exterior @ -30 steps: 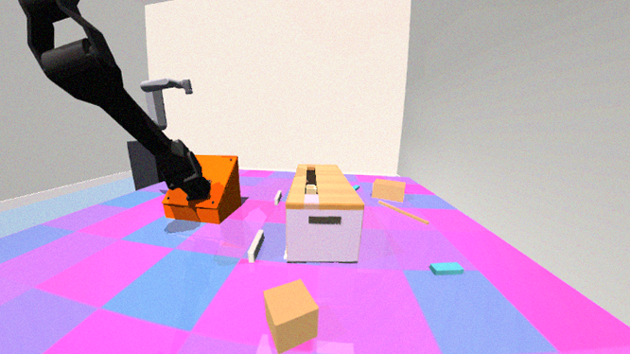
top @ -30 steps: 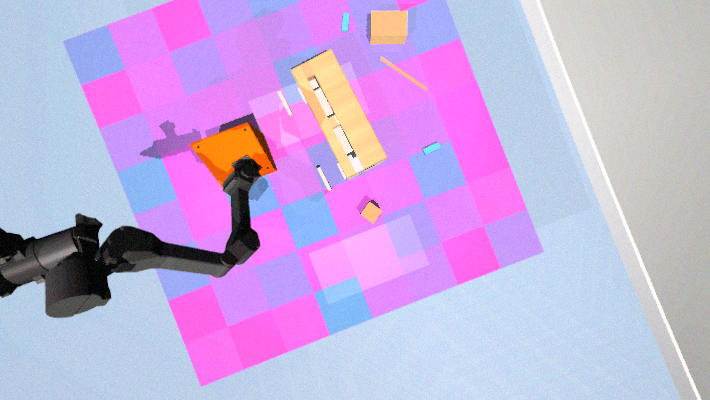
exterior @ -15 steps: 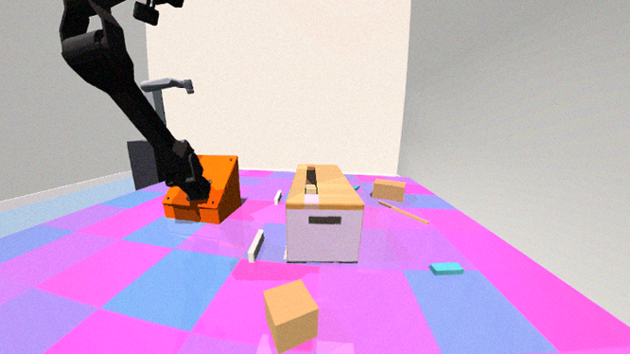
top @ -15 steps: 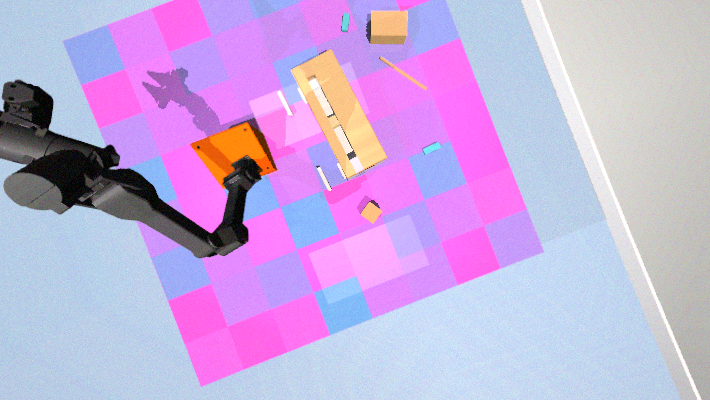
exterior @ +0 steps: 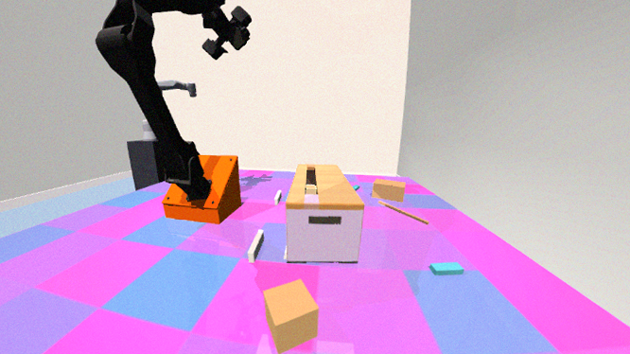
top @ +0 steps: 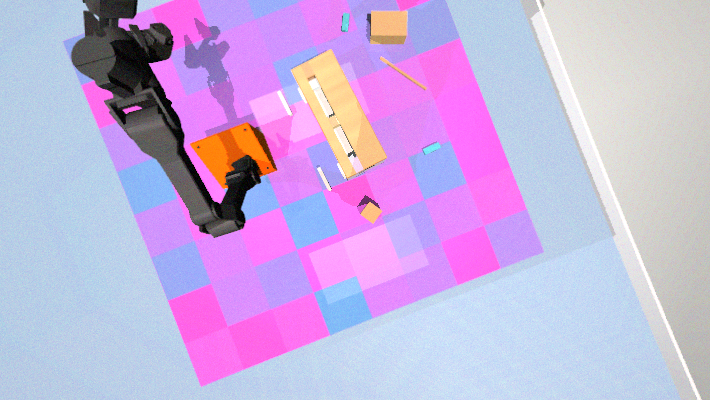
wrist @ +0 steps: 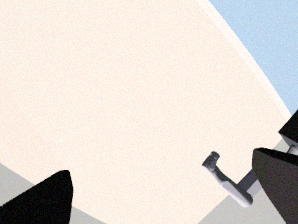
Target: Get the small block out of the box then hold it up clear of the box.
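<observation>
Arm (exterior: 139, 71) is rearing up high from its orange base (exterior: 225, 183), w/ gripper (exterior: 226, 32) hanging far above the mat, jaws spread wide & holding nothing. Wrist view is showing wall, a strip of blue floor, a grey bent fixture & the dark fingertips at the frame edges.

Box (top: 340, 115) is sitting near mid-mat, long axis running diagonally in top view; tan lid w/ a slot along it, pale end wall w/ a dark slit (exterior: 324, 220) facing the exterior cam. A small tan piece, likely the block (exterior: 311, 189), is showing thru the slot, so still inside the box; can't tell which end of the shelf it's nearer.

Room: plenty of open air above the box. Base is standing just beside the box on its arm side, w/ a narrow lane between. Two white strips are lying in that lane, one (exterior: 256, 245) near the box's front corner, one (exterior: 277, 197) further back.

Other stuff: tan cube (exterior: 290, 314) lying tilted on the mat in front of the box's near end, apart from it. Larger tan cube (top: 388, 26) beyond the far end, w/ a thin stick (top: 403, 73) lying close to it. Teal chip (top: 431, 148) well off on the box's far side; another teal chip (top: 345, 22) by the mat's far edge.

Mat edge is running well clear of the box on all sides.
</observation>
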`<state>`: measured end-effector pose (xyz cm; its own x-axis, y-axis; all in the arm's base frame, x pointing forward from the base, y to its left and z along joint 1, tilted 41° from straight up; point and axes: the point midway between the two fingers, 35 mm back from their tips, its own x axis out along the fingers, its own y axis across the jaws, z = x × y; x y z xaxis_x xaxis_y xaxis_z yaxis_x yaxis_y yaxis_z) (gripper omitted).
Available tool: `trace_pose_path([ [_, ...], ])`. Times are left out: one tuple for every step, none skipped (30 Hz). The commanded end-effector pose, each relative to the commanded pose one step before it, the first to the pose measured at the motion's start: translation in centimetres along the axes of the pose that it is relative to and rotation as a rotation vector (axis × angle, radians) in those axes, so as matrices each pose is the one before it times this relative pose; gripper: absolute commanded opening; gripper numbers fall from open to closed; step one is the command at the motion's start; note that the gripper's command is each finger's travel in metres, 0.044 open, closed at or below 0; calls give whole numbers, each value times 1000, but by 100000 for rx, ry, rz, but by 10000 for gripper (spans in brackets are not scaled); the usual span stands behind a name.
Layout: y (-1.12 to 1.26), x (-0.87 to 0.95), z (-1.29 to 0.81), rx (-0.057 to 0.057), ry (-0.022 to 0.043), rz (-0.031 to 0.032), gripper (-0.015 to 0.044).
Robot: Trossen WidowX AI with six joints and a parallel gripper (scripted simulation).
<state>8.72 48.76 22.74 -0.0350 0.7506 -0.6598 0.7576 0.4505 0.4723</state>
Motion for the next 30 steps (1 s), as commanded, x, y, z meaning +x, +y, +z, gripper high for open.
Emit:
trace_pose_path([
  [310, 962, 6624, 10140, -20099, -2006, 400],
  [221, 425, 1720, 2578, -5069, -680, 400],
  [220, 446, 1699, 2555, -5042, -743, 400],
  [219, 466, 1677, 2528, -5015, -809, 400],
  [217, 486, 1655, 2497, -4987, -877, 400],
  [214, 505, 1632, 2462, -4959, -946, 400],
  [210, 524, 1609, 2422, -4930, -1017, 400],
  [205, 542, 1585, 2379, -4901, -1090, 400],
  [200, 559, 1560, 2331, -4870, -1164, 400],
  [193, 576, 1534, 2278, -4839, -1238, 400],
  [187, 592, 1508, 2221, -4807, -1313, 400],
  [193, 600, 1549, 2260, -5560, -1226, 400],
  [202, 669, 1650, 2335, -6013, -1409, 400],
  [196, 689, 1612, 2200, -5978, -1488, 400],
  [188, 708, 1573, 2059, -5939, -1564, 400],
  [180, 725, 1534, 1910, -5899, -1637, 400],
  [172, 741, 1494, 1755, -5855, -1708, 400],
  [164, 755, 1453, 1593, -5807, -1774, 400],
  [156, 768, 1412, 1424, -5757, -1837, 400],
  [147, 780, 1371, 1250, -5702, -1895, 400],
  [139, 790, 1329, 1070, -5644, -1948, 400],
  [120, 925, 1444, 579, -6194, -2382, 400],
  [111, 951, 1427, 421, -6268, -2502, 400],
  [101, 951, 1367, 225, -6151, -2541, 400],
  [105, 923, 1294, 214, -5989, -2467, 400],
  [108, 906, 1230, 108, -5846, -2411, 400],
  [110, 897, 1171, -64, -5715, -2369, 400],
  [114, 888, 1113, -243, -5577, -2313, 400],
  [97, 722, 862, -343, -4441, -1840, 400],
  [61, 435, 497, -274, -2623, -1085, 400],
])
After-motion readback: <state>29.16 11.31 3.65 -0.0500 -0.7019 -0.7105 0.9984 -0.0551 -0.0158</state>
